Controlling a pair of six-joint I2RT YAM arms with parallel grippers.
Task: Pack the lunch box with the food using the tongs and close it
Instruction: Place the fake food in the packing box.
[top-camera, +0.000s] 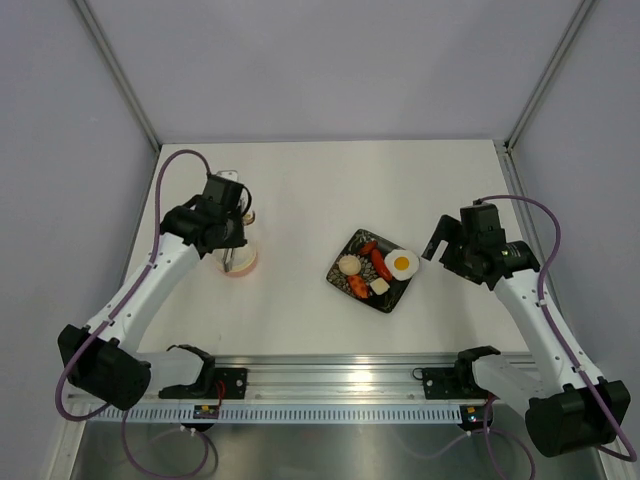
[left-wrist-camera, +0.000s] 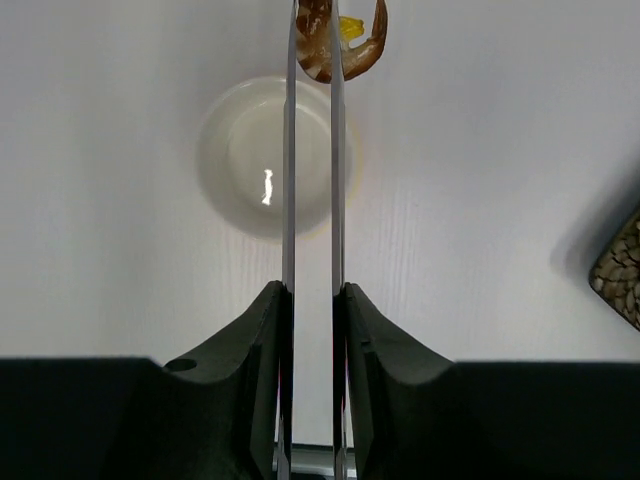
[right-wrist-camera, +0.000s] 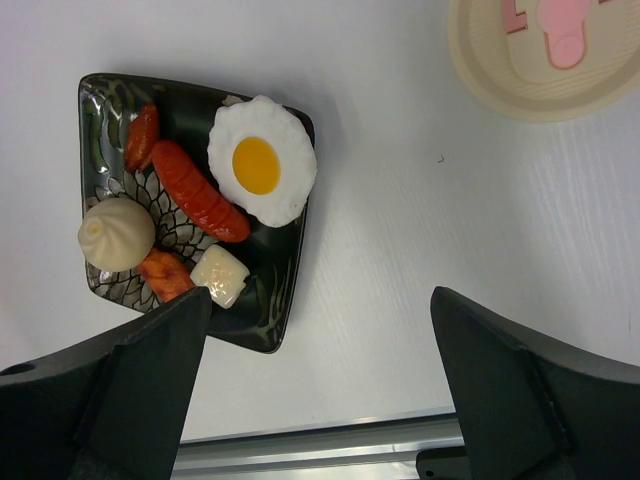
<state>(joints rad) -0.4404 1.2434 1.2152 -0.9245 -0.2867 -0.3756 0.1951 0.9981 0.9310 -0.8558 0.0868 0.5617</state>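
The left gripper (left-wrist-camera: 310, 300) squeezes the thin metal tongs (left-wrist-camera: 289, 200) low on their two arms. The tips pinch a small brown food piece (left-wrist-camera: 318, 50) right at the far rim of the open lunch box (left-wrist-camera: 240, 150). The piece looks light and smooth (it could slip out), so the squeeze should be soft but steady. The right gripper (right-wrist-camera: 320, 325) is wide open and holds nothing, near the black plate (right-wrist-camera: 275, 290) with the other food (right-wrist-camera: 200, 190).
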